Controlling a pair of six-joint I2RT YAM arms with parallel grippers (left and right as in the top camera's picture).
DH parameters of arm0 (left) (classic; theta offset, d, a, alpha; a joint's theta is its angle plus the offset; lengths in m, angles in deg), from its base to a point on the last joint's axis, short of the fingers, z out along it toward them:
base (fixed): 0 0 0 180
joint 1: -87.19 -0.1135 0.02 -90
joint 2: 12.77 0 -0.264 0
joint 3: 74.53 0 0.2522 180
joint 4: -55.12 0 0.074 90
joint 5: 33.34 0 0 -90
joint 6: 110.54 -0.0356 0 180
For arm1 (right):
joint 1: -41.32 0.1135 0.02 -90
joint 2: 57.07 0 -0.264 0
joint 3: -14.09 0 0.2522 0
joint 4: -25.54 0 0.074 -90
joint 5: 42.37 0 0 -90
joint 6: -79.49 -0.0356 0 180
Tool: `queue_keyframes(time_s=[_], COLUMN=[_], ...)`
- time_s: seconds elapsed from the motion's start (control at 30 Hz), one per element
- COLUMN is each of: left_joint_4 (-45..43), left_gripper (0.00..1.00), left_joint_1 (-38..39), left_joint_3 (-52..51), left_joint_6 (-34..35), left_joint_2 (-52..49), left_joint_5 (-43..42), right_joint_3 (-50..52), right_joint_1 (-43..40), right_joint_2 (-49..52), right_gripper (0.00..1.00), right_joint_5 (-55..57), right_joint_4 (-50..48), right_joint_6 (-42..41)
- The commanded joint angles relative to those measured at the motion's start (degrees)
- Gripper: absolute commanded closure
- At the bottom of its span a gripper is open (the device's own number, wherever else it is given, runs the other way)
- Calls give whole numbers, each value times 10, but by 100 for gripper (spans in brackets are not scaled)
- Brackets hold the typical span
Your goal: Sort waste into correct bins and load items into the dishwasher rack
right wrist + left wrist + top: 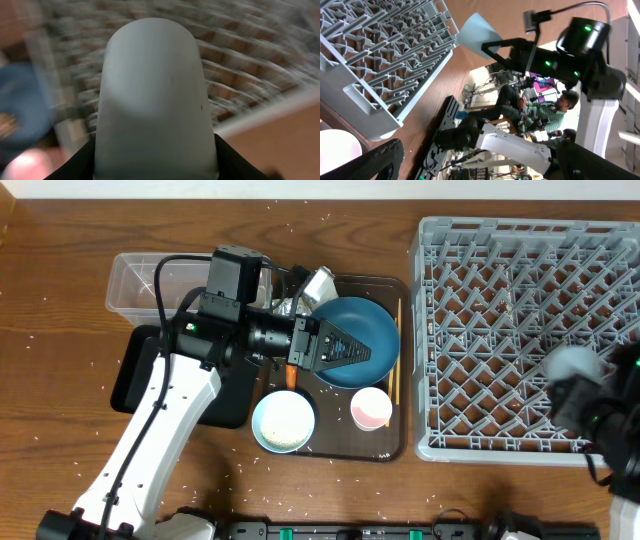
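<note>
You see a small cup filling the middle of your view, a pale rounded shape rising from the bottom edge almost to the top. The right gripper (pixel 155 162) clasps it: dark fingers (pixel 75 167) show at both lower corners, tight against its sides. Everything behind is blurred. The grey lattice of the dishwasher rack (pixel 250 65) spans the top and right. At your left edge sits the large blue bowl (pixel 25 105), with the small pink cup (pixel 30 167) below it. Brown table (pixel 280 145) shows at lower right.
</note>
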Motion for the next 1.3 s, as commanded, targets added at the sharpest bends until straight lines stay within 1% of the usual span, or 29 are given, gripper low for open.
queue_keyframes(time_s=[0.0, 0.13, 0.23, 0.37, 0.53, 0.83, 0.93, 1.03, 1.07, 1.1, 1.13, 1.27], left_joint_4=[-1, -1, -1, -1, -1, -1, -1, -1, -1, -1, -1, -1], left_gripper=[2, 2, 2, 2, 2, 2, 2, 2, 2, 2, 2, 2], left_joint_1=[-2, -2, -2, -2, -2, -2, -2, -2, -2, -2, -2, -2], left_joint_3=[8, 8, 8, 8, 8, 8, 8, 8, 8, 8, 8, 8], left_joint_6=[-5, -5, -5, -5, -5, -5, -5, -5, -5, -5, -5, -5], left_joint_2=[2, 2, 2, 2, 2, 2, 2, 2, 2, 2, 2, 2], left_joint_5=[0, 0, 0, 0, 0, 0, 0, 0, 0, 0, 0, 0], right_joint_3=[-12, -12, -12, -12, -12, -12, -12, -12, -12, -12, -12, -13], right_joint_1=[-59, -108, -123, -125, -125, -125, -125, -125, -125, -125, -125, -125], right_joint_2=[27, 76, 118, 177, 239, 301, 311, 315, 316, 316, 316, 315], right_gripper=[59, 57, 57, 55, 57, 55, 50, 24, 17, 13, 10, 10], right_joint_5=[83, 78, 56, 41, 35, 35, 36, 44, 45, 46, 46, 37], right_joint_4=[17, 31, 35, 51, 79, 62, 62, 61, 60, 59, 58, 61], right_joint_6=[-36, -51, -51, -50, -36, -36, -36, -39, -40, -40, -40, -40])
